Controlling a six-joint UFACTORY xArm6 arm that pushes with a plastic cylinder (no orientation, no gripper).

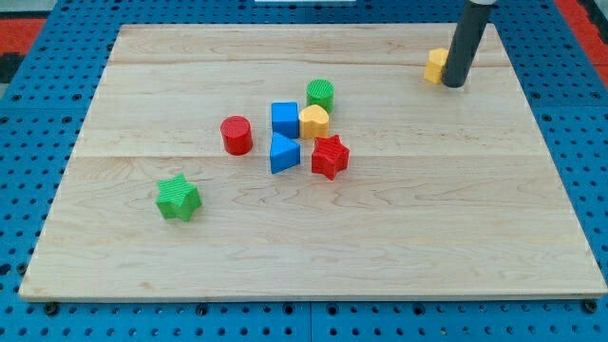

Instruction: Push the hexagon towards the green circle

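A yellow hexagon (435, 65) sits near the board's top right. My tip (453, 85) stands right against its right side, partly hiding it. The green circle (320, 93) lies left of it, at the top of a cluster in the board's middle. The rod rises dark and straight from the tip to the view's top edge.
The cluster holds a blue cube (284, 118), a yellow heart-like block (313, 121), a blue triangle (283, 152) and a red star (330, 157). A red cylinder (236, 135) stands left of them. A green star (178, 198) lies at lower left. The wooden board (427, 237) rests on a blue pegboard.
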